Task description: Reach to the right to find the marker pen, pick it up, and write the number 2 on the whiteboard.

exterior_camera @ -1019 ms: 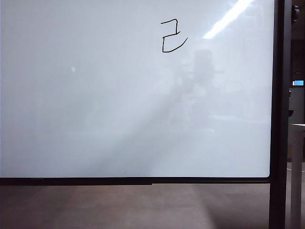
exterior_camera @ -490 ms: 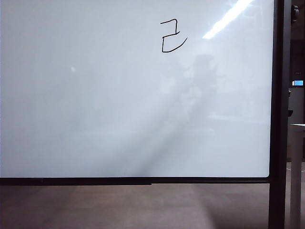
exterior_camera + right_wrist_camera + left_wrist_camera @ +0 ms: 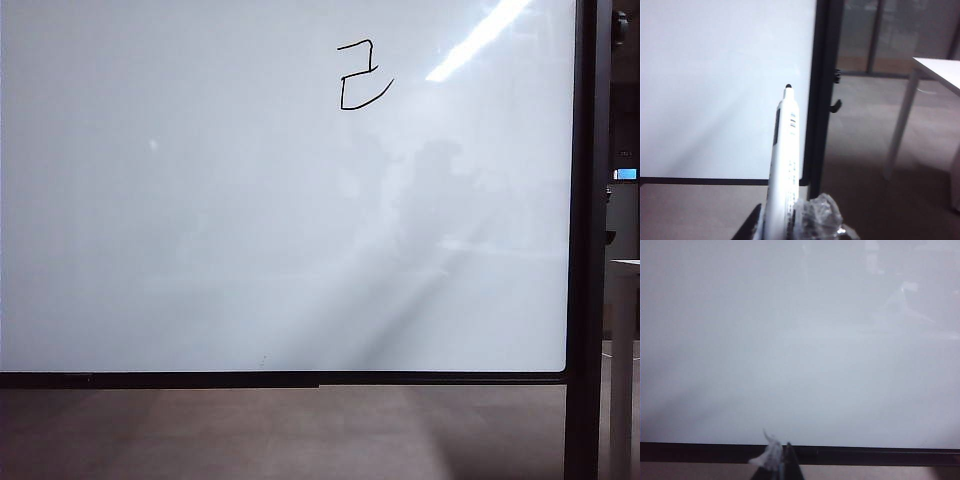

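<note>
One number 2 (image 3: 362, 76) on whiteboard (image 3: 200, 250) | right gripper (image 3: 785, 225) clamps marker pen (image 3: 784, 175) near whiteboard's post; slip risks stray mark | left gripper (image 3: 781, 462) pinched together at whiteboard's lower rail

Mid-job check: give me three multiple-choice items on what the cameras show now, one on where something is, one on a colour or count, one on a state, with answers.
1. Where on the whiteboard is the number 2, in the exterior view?
A. upper part, right of the middle
B. bottom left corner
C. dead centre

2. What colour is the barrel of the marker pen?
A. red
B. white
C. blue

3. What is the right hand doing?
A. hanging open with nothing in it
B. holding the marker pen, tip off the board
C. pressing the tip on the board

Answers:
1 A: the black digit sits near the top edge, right of the middle.
2 B: the right wrist view shows a white barrel with a dark tip.
3 B: the pen rises from that hand, pointing near the board's frame with no contact visible. The left hand holds no pen.
</note>
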`<state>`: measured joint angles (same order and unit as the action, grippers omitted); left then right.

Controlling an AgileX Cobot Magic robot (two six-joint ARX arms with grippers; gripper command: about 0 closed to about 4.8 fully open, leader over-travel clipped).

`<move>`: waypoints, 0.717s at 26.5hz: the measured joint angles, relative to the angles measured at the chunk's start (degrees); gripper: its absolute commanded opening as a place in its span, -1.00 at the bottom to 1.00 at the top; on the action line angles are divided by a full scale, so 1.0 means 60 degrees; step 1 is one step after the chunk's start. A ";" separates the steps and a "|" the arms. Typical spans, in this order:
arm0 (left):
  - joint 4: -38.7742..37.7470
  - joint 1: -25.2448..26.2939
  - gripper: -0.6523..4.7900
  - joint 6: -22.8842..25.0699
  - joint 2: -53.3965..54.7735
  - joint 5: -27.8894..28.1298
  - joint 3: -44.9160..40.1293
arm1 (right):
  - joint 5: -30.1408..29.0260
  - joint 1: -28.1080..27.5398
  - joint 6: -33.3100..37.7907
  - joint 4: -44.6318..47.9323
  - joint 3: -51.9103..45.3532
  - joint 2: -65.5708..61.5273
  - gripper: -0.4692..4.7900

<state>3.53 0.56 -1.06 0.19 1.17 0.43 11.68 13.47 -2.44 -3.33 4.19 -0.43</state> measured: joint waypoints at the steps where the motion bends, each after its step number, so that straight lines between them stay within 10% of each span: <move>1: -0.0011 0.0000 -0.76 0.0000 0.0000 0.0000 0.0000 | -0.0076 -0.0044 0.0000 0.0178 -0.0171 0.0069 -0.62; 19: -0.0058 0.0000 -0.76 0.0000 0.0004 0.0018 0.0000 | -0.0936 -0.1257 0.0142 0.1173 -0.0619 0.0055 -0.62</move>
<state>3.18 0.56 -1.06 0.21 1.28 0.43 6.07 5.93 -1.58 3.70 0.47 -0.10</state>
